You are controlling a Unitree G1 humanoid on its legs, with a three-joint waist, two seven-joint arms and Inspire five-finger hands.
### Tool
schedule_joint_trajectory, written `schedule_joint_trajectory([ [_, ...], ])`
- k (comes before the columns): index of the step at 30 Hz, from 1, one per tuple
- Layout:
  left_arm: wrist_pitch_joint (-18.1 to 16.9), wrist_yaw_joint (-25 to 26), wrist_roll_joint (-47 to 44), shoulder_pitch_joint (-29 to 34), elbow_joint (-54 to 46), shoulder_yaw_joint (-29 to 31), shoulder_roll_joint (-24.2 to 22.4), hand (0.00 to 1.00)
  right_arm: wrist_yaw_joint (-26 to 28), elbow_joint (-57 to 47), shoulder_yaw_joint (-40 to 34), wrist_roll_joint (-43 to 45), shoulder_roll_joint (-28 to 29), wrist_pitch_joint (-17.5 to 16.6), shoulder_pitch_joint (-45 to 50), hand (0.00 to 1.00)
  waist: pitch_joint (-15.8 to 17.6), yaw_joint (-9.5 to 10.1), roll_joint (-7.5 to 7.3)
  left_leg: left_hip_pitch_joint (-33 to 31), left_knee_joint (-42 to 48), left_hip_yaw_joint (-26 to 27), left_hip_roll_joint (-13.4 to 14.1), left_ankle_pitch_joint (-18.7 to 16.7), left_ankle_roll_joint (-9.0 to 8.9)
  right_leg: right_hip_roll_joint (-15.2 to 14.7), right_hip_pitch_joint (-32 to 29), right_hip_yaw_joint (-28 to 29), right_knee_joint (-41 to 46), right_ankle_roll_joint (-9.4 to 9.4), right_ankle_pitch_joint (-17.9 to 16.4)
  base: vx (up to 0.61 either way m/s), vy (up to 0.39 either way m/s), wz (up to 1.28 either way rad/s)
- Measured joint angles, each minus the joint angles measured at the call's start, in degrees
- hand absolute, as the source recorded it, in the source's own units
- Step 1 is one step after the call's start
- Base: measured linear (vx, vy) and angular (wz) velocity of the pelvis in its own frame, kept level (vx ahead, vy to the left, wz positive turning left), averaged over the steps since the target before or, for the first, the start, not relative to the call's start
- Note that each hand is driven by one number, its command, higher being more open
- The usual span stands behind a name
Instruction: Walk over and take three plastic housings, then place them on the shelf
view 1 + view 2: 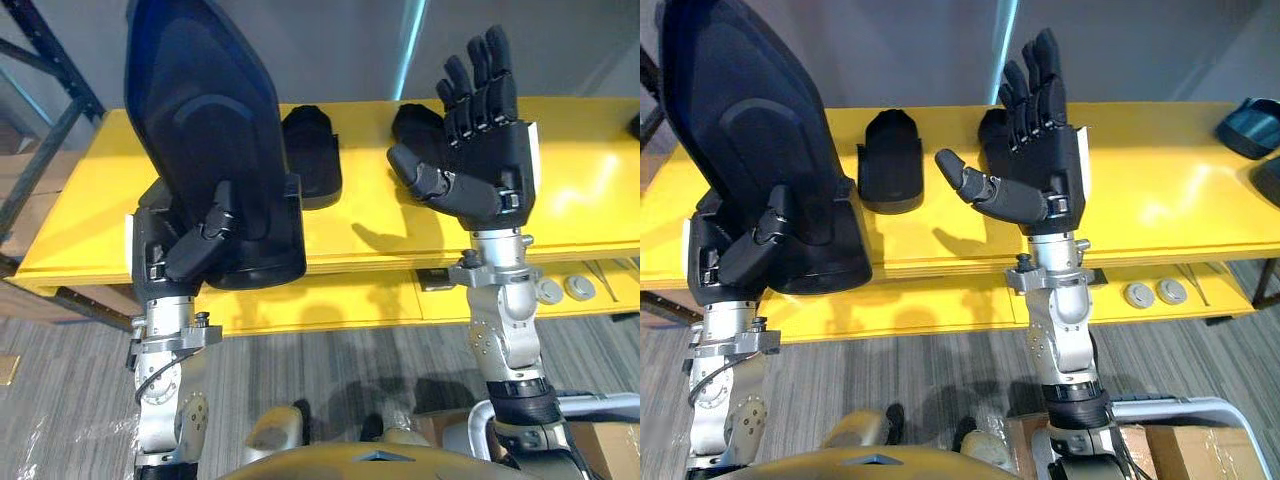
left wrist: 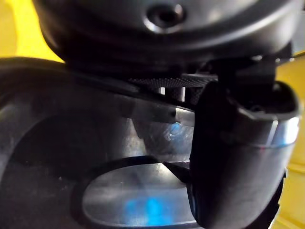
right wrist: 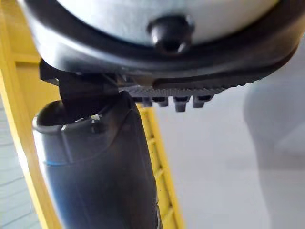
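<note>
Plastic housing point(image 1: 200, 110) stands gripped in the left hand point(image 1: 190, 250), thumb curled over it; the right hand point(image 1: 490, 170) is spread, empty.

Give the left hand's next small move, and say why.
Probably lower the held housing onto the bare shelf, left of the middle housing and the right housing lying there. The left hand grips it, thumb curled across its face, while the right hand is open and empty.

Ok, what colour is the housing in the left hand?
Black; the housing shows best in the left eye view.
</note>
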Motion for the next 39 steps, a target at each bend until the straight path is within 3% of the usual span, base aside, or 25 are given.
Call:
schedule_joint_trajectory([
  [2,0.0,0.38,0.63,0.22,0.0,0.05,-0.22,0.0,0.51,-0.03,0.18,-0.06,0.3,0.92,0.34,1.0,0.02,-0.23,0.08,-2.61,2.53,0.28,4.1,0.63,-1.12,-2.27,0.56,-1.03,0.16,0.36,0.07,-0.03,0.218,0.43],
  [3,-0.02,0.37,0.57,0.3,0.01,0.38,-0.72,0.0,0.58,-0.05,0.35,-0.09,0.64,1.25,1.19,1.0,0.1,-0.31,-0.04,-3.9,2.79,0.28,7.34,1.75,-2.35,-4.93,0.68,-1.34,1.15,1.32,-0.17,-0.01,0.439,0.41],
  [4,-0.02,-0.04,0.42,0.51,0.04,1.26,-1.62,0.0,0.76,-0.05,0.94,0.03,1.1,1.51,2.47,1.0,0.12,-0.82,0.02,-4.29,1.63,-0.57,9.53,4.5,-2.27,-8.97,0.36,-0.95,3.92,4.92,-0.97,0.01,0.424,0.28],
  [5,-0.08,-0.15,0.42,0.6,0.04,1.47,-1.78,0.0,0.78,-0.05,1.22,0.07,1.19,1.51,2.73,1.0,0.09,-0.92,0.18,-4.23,1.25,-1.06,9.87,5.91,-2.11,-9.81,0.12,-0.59,4.66,5.63,-1.18,0.03,0.568,0.04],
  [6,-0.54,-0.26,0.47,1.18,0.02,2.0,-2.03,0.0,0.9,-0.07,1.78,0.63,1.21,1.49,3.34,1.0,0.18,-0.95,1.5,-2.72,1.3,-3.63,10.13,16.91,-0.34,-12.33,-1.06,1.82,7.56,9.45,-2.89,0.0,0.581,-0.33],
  [7,-0.65,-0.04,1.16,2.02,0.09,2.87,-2.39,0.0,1.14,0.02,2.68,2.27,0.86,1.48,3.37,1.0,0.01,-1.22,3.01,-1.37,3.0,-5.14,8.24,11.55,-4.88,-14.41,-1.62,4.72,8.33,11.47,-3.64,-0.02,0.623,-0.36],
  [8,-0.66,0.07,1.84,2.23,0.07,3.63,-2.31,0.0,1.24,0.02,3.24,2.84,1.39,1.38,3.37,1.0,-0.13,-1.56,3.25,-1.37,3.49,-4.55,7.24,8.17,-4.76,-15.22,-1.77,6.16,7.75,11.53,-3.68,-0.05,0.667,-0.17],
  [9,-0.83,0.17,4.22,2.21,-0.18,5.01,-1.69,0.0,1.62,0.02,3.82,4.6,2.15,0.99,3.35,1.0,-0.45,-2.58,3.76,-1.21,3.53,-2.92,5.88,1.4,-5.42,-16.13,-1.57,8.32,6.07,11.66,-3.53,-0.03,0.518,0.12],
  [10,-1.09,0.1,5.43,1.87,-0.22,5.74,-0.84,0.0,1.91,0.05,3.76,5.58,2.89,0.9,3.39,1.0,-0.14,-2.86,3.28,-1.63,4.28,-2.22,5.18,-0.23,-7.61,-16.91,-1.12,9.53,5.29,11.78,-3.2,-0.04,0.563,0.01],
  [11,-1.1,-0.01,7.17,2.15,-0.22,6.64,1.2,0.0,2.17,0.09,4.01,8.0,4.56,1.03,4.11,1.0,0.27,-2.56,1.79,-1.54,6.97,-0.46,3.51,-2.39,-5.82,-17.9,0.42,12.56,2.84,11.2,-2.65,-0.02,0.443,-0.24],
  [13,-0.96,0.08,7.88,2.6,-0.23,7.67,2.77,0.0,3.7,0.06,5.2,11.87,6.09,0.99,4.45,1.0,0.0,-1.62,1.72,-1.23,9.27,1.44,3.25,-5.04,-5.05,-17.25,1.06,10.77,1.66,11.07,3.89,0.0,0.411,-0.48],
  [14,-0.79,0.08,7.87,1.99,-0.28,7.91,3.21,0.0,3.76,0.05,5.9,12.53,7.06,0.92,4.75,1.0,-0.13,-1.27,1.74,-0.56,8.8,2.19,3.42,-5.07,-4.18,-17.17,0.59,8.94,1.37,10.88,8.74,-0.01,0.331,-0.44],
  [15,-0.06,0.04,7.92,1.2,-0.38,7.84,3.39,0.0,2.86,0.06,6.61,12.09,8.27,0.93,5.4,1.0,-0.35,-1.11,1.59,0.65,6.29,3.57,3.55,-4.19,-2.6,-17.14,-0.12,6.29,1.19,8.9,11.78,-0.01,0.245,-0.31],
  [16,0.18,0.01,7.97,0.97,-0.39,7.83,3.42,0.0,2.37,0.07,7.18,11.23,8.91,0.94,5.75,1.0,-0.65,-1.16,1.47,1.09,4.46,4.04,3.63,-3.29,-2.13,-16.82,-1.06,5.05,2.44,8.09,11.16,0.05,0.177,-0.21],
  [18,2.53,0.17,7.84,-1.02,-0.42,7.33,3.49,0.0,1.58,0.05,8.79,8.01,8.66,1.03,6.01,1.0,-1.49,-2.09,0.77,2.69,-1.73,4.68,3.61,0.74,-2.08,-11.58,-2.83,3.98,4.4,7.92,4.67,0.11,0.036,-0.08],
  [20,4.96,1.93,7.6,-3.25,-0.24,5.72,3.85,0.0,0.88,-0.04,8.63,5.97,8.23,1.31,6.72,1.0,-2.27,-3.06,0.1,2.71,-4.55,4.39,3.11,2.73,-2.27,-7.61,-1.82,4.32,-0.03,7.47,2.6,0.07,0.009,0.13],
  [21,6.5,3.18,7.74,-4.67,0.09,4.45,3.96,0.0,0.58,-0.08,7.84,5.99,8.16,1.61,7.67,1.0,-2.27,-3.63,0.39,2.49,-5.49,3.9,2.6,3.58,-2.41,-6.71,-0.76,5.63,-2.66,8.28,3.48,0.06,-0.003,0.26],
  [25,10.89,7.48,7.52,-5.98,1.05,-0.1,2.95,0.0,-0.05,0.97,1.43,6.37,7.67,3.36,10.65,1.0,-2.58,-4.59,1.43,4.45,-10.97,2.96,3.73,6.68,-3.72,-4.74,0.38,5.3,-5.07,8.17,4.62,0.03,-0.059,0.11],
  [29,11.48,9.9,7.27,-6.55,5.31,-2.2,1.81,0.0,0.06,0.91,-1.53,6.44,5.2,3.31,10.6,1.0,-2.68,-5.75,1.59,7.05,-16.85,2.66,4.91,9.84,-4.72,-3.12,0.84,5.53,-5.05,7.27,4.1,-0.03,-0.078,0.02],
  [33,13.76,15.79,7.64,-10.22,11.66,-2.11,1.44,0.0,0.36,0.62,-1.57,6.2,3.63,4.03,10.64,1.0,-2.63,-6.05,1.75,7.49,-19.73,2.8,5.99,11.88,-5.2,-1.98,-1.1,6.03,-3.3,5.67,3.04,-0.08,-0.058,-0.02],
  [39,15.85,25.93,7.6,-17.59,21.29,3.22,1.58,0.0,0.92,0.56,-2.59,6.29,3.19,6.02,10.62,1.0,-2.18,-6.27,2.24,7.36,-20.77,5.1,6.63,13.2,-5.39,-1.47,-4.79,8.98,-0.89,5.46,2.9,-0.04,-0.015,-0.21],
])
